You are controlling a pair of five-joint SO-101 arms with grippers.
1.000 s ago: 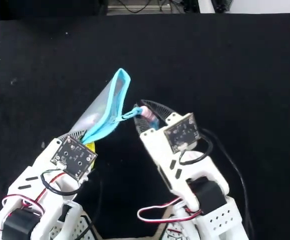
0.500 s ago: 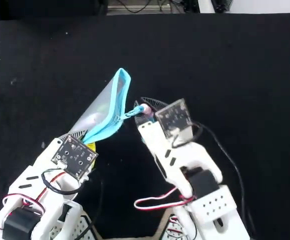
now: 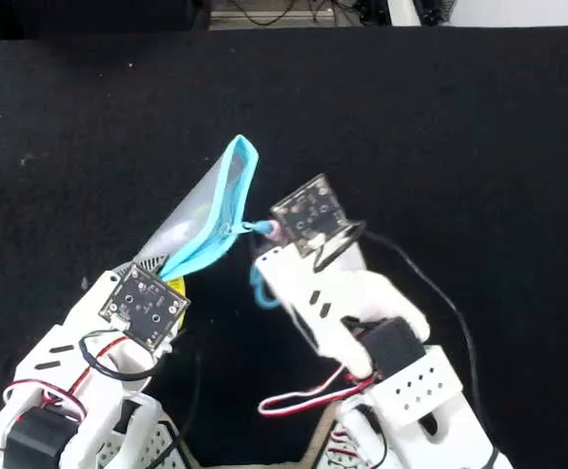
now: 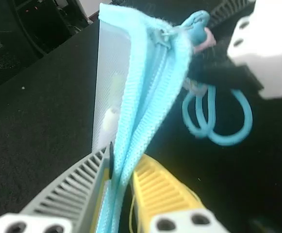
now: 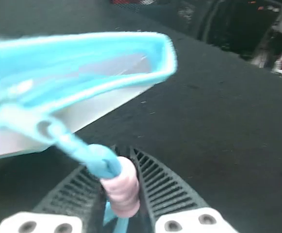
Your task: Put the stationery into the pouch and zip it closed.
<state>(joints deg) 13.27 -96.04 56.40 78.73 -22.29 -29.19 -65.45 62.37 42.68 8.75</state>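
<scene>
Pouch [image 3: 208, 200] strung between 2 hands, zip half shut
Left hand [image 4: 117, 170] clamps its 7 o'clock end; the long axis runs to 1 o'clock. Right hand [image 5: 121, 165] pinches the zip pull [image 5: 90, 153] mid-length, so closing likely means drawing toward 1 o'clock.

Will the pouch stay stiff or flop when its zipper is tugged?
Probably floppy: the pouch is thin fabric, stretched between the left gripper and zipper pull in the right gripper. Likely light: one end's grip seems to carry it.
</scene>
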